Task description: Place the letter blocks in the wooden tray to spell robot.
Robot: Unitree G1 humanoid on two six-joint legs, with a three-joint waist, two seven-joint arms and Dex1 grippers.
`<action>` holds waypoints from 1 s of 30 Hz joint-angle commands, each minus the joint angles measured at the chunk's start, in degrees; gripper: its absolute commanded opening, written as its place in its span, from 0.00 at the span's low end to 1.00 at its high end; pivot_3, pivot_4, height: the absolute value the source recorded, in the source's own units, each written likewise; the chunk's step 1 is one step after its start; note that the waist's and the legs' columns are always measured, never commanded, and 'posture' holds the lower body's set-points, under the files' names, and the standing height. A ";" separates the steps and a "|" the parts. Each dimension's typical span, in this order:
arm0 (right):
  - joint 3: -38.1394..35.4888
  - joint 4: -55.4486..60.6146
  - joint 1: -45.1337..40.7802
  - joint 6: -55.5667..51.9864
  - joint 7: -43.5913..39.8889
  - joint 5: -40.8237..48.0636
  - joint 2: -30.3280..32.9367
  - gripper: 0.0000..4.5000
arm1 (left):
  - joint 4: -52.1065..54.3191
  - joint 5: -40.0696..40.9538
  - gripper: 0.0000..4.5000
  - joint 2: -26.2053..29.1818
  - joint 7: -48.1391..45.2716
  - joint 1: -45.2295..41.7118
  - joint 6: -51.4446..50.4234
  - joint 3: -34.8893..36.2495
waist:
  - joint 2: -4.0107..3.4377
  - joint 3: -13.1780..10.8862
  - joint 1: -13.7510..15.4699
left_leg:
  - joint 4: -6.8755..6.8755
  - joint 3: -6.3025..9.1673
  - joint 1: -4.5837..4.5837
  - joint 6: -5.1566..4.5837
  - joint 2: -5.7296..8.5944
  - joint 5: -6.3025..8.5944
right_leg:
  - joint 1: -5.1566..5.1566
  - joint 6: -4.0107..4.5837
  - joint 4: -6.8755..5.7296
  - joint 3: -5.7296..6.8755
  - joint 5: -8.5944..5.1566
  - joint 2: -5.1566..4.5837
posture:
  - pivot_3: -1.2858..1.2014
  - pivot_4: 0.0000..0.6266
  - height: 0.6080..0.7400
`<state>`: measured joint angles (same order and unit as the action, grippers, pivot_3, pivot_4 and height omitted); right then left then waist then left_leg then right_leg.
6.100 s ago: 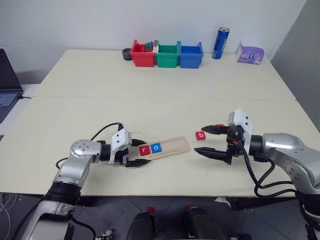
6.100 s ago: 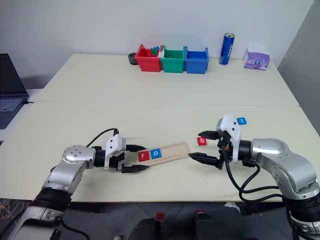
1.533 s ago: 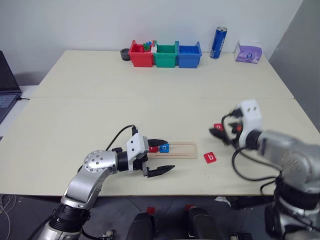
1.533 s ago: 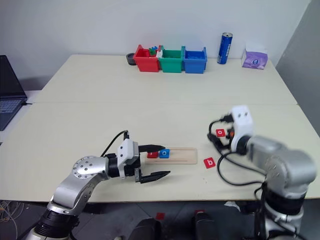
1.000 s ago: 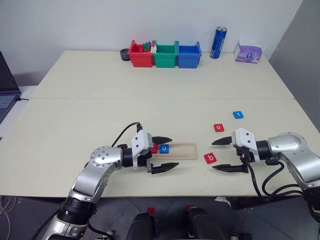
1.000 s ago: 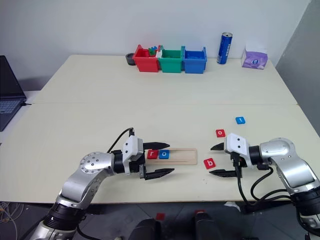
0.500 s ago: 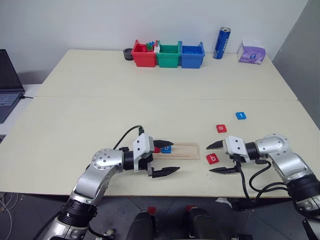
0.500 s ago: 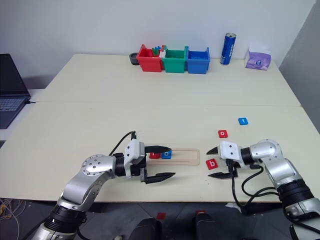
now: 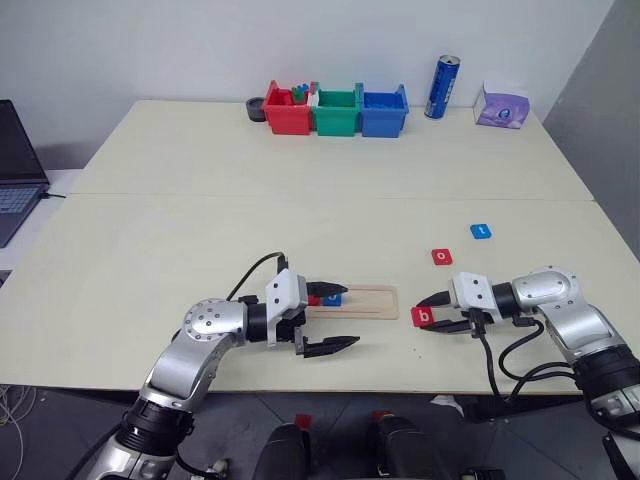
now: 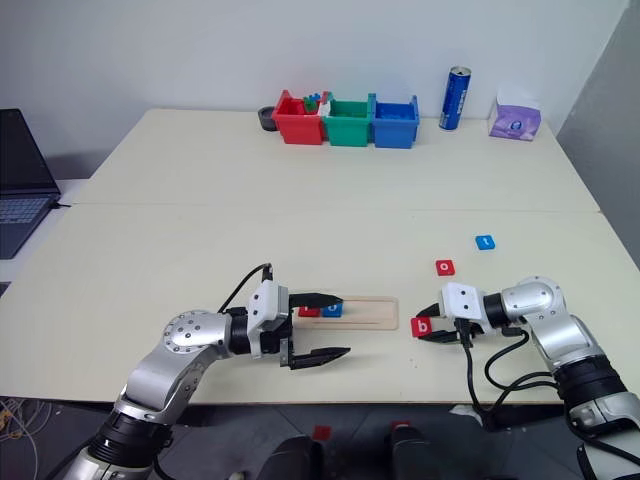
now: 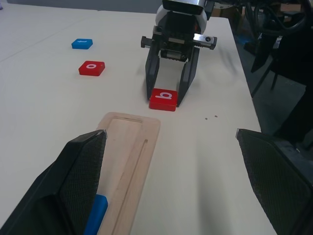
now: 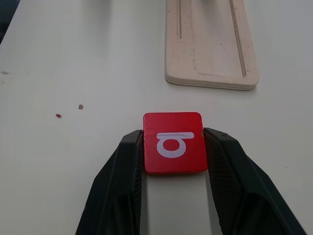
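One red 'b' tile [image 12: 175, 143] lies flat on the table [image 9: 200, 220], low and right of centre in the head views, squeezed between the right gripper [image 12: 174, 161] fingers, whose tips touch its two side edges. Since that hold catches only the thin rims, a lift could tip or drop it. Beside it, toward frame left, the wooden tray [image 9: 365, 300] holds two tiles; the left gripper [image 9: 333, 316] hovers spread wide over them, crowding the drop-in.
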<state>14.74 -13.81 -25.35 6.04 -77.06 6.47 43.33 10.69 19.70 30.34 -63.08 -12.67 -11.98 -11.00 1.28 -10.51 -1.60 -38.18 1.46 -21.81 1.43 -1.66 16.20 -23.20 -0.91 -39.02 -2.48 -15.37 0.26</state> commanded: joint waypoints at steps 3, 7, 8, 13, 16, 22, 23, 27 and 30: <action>-2.16 9.24 -2.09 -9.77 0.66 4.45 -0.73 0.33 | -0.65 1.49 1.00 3.78 -3.27 -1.04 1.63 3.04 | -0.01 0.00 -0.15 | 0.01 0.02 0.01 0.00 -0.01 0.00 | -0.01 0.00 -0.01 0.01 0.00 0.02 | 0.52 0.24 1.00; -1.39 13.27 -5.26 -17.57 3.29 6.03 -4.44 0.33 | -2.59 4.17 1.00 7.55 -4.24 -2.50 -0.11 8.64 | -0.03 -0.02 -0.30 | 0.01 0.05 0.01 0.00 -0.03 0.00 | -0.04 0.01 -0.03 0.01 0.00 0.07 | 0.52 0.24 1.00; -1.07 13.67 -5.85 -18.81 3.98 5.92 -5.38 0.33 | -3.56 4.47 1.00 8.58 -4.37 -2.90 -0.26 10.06 | -0.03 -0.02 -0.24 | 0.01 0.06 0.00 0.00 -0.02 0.00 | -0.05 0.01 -0.03 0.02 0.00 0.10 | 0.52 0.24 1.00; 0.71 12.32 -7.12 -20.05 5.68 3.56 -8.30 0.33 | -6.37 4.47 1.00 11.90 -5.24 -3.40 0.31 13.14 | -0.04 -0.02 0.01 | 0.04 0.11 -0.05 0.00 -0.03 0.00 | -0.06 0.01 0.01 0.11 0.00 0.04 | 0.52 0.24 1.00; 1.79 8.86 -8.28 -18.28 6.86 1.95 -10.66 0.33 | -6.67 4.16 1.00 12.14 -4.99 -3.52 0.21 13.60 | -0.03 -0.02 0.06 | 0.04 0.07 -0.14 0.00 -0.01 0.00 | -0.09 -0.01 0.04 0.12 -0.01 -0.18 | 0.52 0.24 1.00; 3.12 3.15 -11.04 -16.84 7.90 0.03 -14.50 0.33 | -3.52 4.74 1.00 11.77 -4.13 -1.18 -1.16 13.66 | -0.04 -0.03 -0.08 | 0.04 0.04 -0.12 0.00 0.00 0.00 | -0.10 -0.02 0.02 0.09 0.00 -0.23 | 0.52 0.24 1.00; 3.28 2.51 -11.24 -16.45 7.92 -0.24 -14.90 0.33 | -3.10 4.84 1.00 11.71 -3.94 -1.05 -1.41 13.66 | -0.04 -0.03 -0.08 | 0.04 0.05 -0.12 0.00 -0.01 0.00 | -0.11 -0.02 0.02 0.11 0.00 -0.22 | 0.52 0.24 1.00; 4.09 0.87 -11.45 -15.09 7.80 -1.40 -16.24 0.33 | -1.56 5.22 1.00 11.56 -3.34 -0.47 -2.24 13.42 | -0.04 -0.03 -0.08 | 0.05 0.04 -0.12 0.00 -0.02 0.00 | -0.11 -0.01 0.00 0.15 0.00 -0.19 | 0.52 0.24 1.00; 4.83 0.28 -11.27 -14.35 7.78 -1.94 -16.75 0.33 | 0.04 5.54 1.00 11.46 -3.30 0.51 -2.82 13.05 | -0.05 -0.03 -0.11 | 0.05 0.05 -0.11 0.00 -0.02 0.00 | -0.11 -0.02 0.00 0.11 0.00 -0.19 | 0.52 0.24 1.00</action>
<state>19.47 -14.00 -35.65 -9.65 -69.20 4.99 26.53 8.12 24.13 41.76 -66.67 -12.40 -14.72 1.67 1.24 -10.55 -1.71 -38.12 1.52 -21.93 1.43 -1.68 16.20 -23.32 -0.92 -39.02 -2.37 -15.38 0.06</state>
